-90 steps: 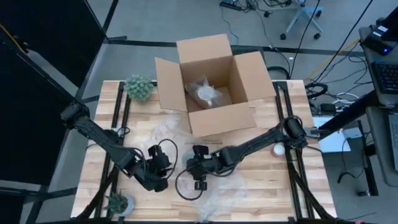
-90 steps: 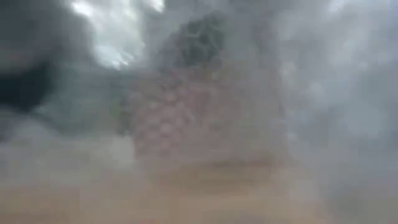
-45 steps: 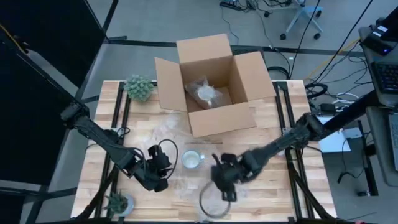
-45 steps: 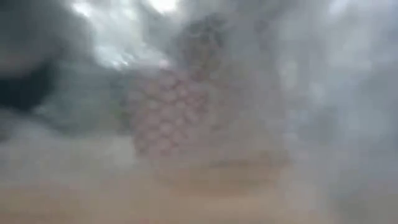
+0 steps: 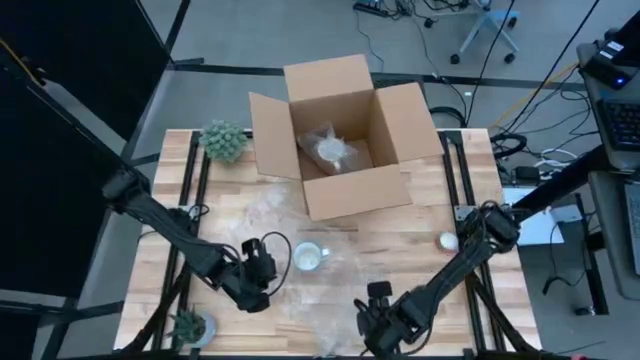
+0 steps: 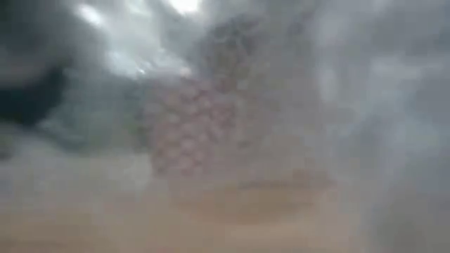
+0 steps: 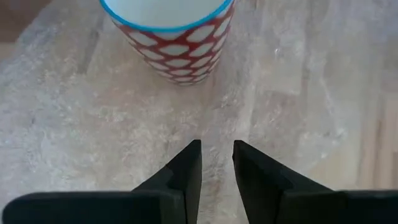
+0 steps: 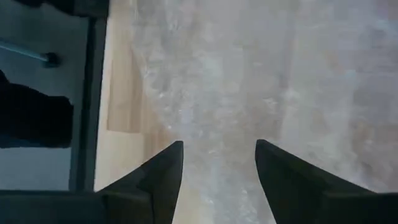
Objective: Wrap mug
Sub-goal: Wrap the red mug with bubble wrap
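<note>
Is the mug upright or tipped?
Upright: the mug shows its round open rim from above, standing on bubble wrap.

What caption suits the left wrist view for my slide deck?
Left claw, slightly open, faces a red-and-white mug standing on bubble wrap.

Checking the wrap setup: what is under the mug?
The mug stands on a clear bubble wrap sheet spread over the wooden table. Whatever lies directly beneath its base is covered.
</note>
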You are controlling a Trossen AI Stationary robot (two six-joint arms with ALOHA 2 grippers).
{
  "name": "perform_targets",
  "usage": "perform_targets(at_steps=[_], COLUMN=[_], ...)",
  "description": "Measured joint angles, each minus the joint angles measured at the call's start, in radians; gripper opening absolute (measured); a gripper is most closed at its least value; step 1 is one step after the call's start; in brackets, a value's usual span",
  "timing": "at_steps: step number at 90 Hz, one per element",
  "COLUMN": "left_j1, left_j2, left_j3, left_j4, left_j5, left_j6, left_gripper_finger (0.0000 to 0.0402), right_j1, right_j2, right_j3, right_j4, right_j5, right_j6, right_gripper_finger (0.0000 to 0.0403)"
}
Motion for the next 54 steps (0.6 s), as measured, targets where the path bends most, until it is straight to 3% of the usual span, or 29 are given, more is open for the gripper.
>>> perform_targets(at_steps=[21,31,41,54], left_j1=[0.000,0.000,0.004,0.014], left_j2=[0.081,0.131,0.177,0.214], left_j3=[0.000,0.000,0.000,0.000], left_j4=[0.070,0.126,0.160,0.201], left_j5=[0.045,0.061,0.071,0.070], left_j6=[0.018,0.057,0.062,0.056], left_gripper_finger=[0.0081,0.0081,0.0081,0.0081], right_j1=[0.014,0.006,0.012,0.033], right_j2=[0.056,0.102,0.127,0.111], right_j3=[0.000,0.001,0.009,0.005], right_j4=[0.027,0.035,-0.006,-0.133], right_j5=[0.045,-0.011,-0.019,-0.041], right_j6=[-0.081,-0.079,-0.053,-0.029], right_gripper_finger=[0.0181,0.0165,0.0125,0.0030])
